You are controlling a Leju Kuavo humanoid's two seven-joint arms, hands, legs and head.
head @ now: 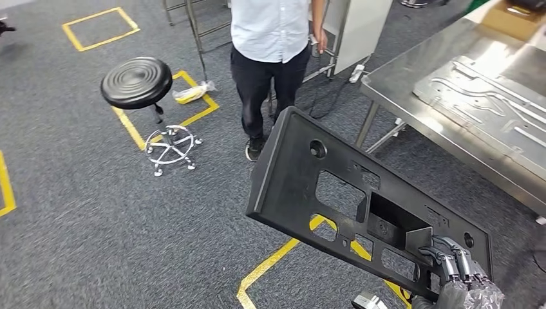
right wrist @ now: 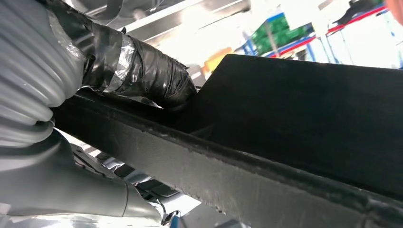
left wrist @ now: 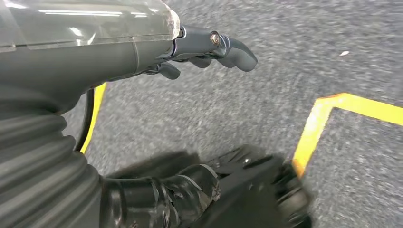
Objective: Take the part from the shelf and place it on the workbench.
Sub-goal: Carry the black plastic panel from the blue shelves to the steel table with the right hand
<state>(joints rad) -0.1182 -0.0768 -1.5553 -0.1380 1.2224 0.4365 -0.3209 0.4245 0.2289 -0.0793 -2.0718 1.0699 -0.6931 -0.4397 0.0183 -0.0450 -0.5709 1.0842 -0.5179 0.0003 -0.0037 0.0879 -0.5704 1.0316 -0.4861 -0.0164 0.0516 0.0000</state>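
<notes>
Head view: right robot hand (head: 458, 278) grips black part (head: 360, 199) by lower end, carried tilted over floor, clear of table (head: 412, 116) edge ahead-right. Left robot hand (left wrist: 199, 52) hangs empty, fingers loosely apart. Person (head: 270, 45) near path.

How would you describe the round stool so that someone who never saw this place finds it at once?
Start from the grey carpet floor marked with yellow tape lines. Left of the standing person, on a corner of one yellow outline, stands the stool. Its round black seat with ringed grooves and its chrome base on small castors set it apart.
</notes>
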